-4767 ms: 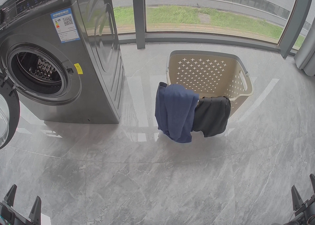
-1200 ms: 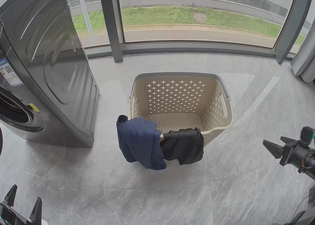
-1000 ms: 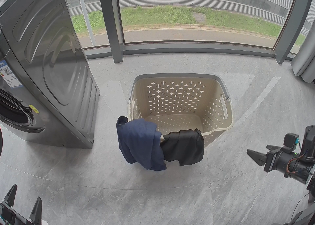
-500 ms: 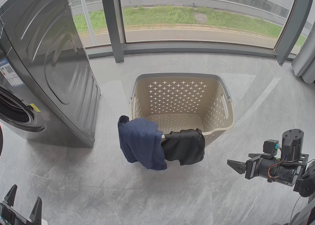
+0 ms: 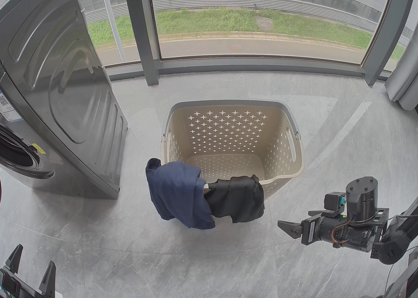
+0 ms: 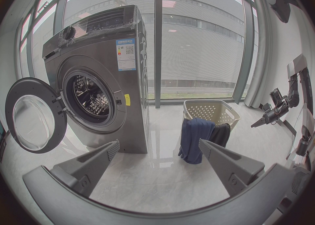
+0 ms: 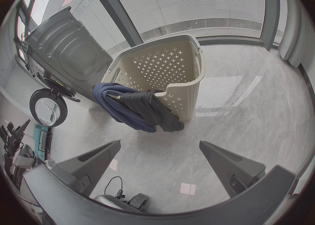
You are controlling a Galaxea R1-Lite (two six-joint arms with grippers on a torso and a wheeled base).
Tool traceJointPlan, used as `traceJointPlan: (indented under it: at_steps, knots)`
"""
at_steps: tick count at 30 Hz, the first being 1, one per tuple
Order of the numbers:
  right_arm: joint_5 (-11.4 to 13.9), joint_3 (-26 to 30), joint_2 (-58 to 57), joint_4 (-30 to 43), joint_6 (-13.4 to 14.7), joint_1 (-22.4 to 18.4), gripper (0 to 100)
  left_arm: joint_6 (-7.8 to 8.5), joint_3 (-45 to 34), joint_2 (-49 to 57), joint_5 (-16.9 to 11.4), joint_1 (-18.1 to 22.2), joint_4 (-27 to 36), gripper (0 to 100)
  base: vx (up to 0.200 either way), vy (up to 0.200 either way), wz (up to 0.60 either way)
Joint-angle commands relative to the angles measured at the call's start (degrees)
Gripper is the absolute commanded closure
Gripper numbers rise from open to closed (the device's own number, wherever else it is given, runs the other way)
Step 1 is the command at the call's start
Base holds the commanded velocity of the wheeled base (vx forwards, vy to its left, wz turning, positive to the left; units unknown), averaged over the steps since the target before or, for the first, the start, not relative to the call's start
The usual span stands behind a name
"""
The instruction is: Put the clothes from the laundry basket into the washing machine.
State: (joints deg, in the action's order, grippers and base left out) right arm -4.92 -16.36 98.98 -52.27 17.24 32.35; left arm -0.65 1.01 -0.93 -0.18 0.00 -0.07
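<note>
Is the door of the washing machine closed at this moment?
No, the round door of the washing machine stands swung wide open, and the drum inside is visible.

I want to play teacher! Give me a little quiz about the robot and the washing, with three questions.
1. True or false: the washing machine has its door open.
2. Fill the gap: of the left gripper and the right gripper, the ___ one is nearer the laundry basket.
3. The blue garment and the black garment are: A) inside the washing machine B) draped over the basket's rim C) held in the right gripper.
Key: 1 true; 2 right; 3 B.
</note>
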Motion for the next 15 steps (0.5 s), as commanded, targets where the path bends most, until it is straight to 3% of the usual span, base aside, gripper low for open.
traceJointPlan:
  at_steps: [1,10,15]
  knots:
    - [0.00,-1.66,3.51,-0.02,0.08,1.04,0,-0.06,-1.01,0.57,0.01,0.00,-0.01,0,0.000,0.000,0.00]
    - [-0.61,-2.89,13.44,-11.89,-0.19,4.12,0,-0.14,-1.01,0.57,0.01,0.00,-0.01,0,0.000,0.000,0.00]
    - [-0.96,-5.70,16.16,-13.03,0.25,5.79,0,-0.14,-1.01,0.57,0.01,0.00,-0.01,0,0.000,0.000,0.00]
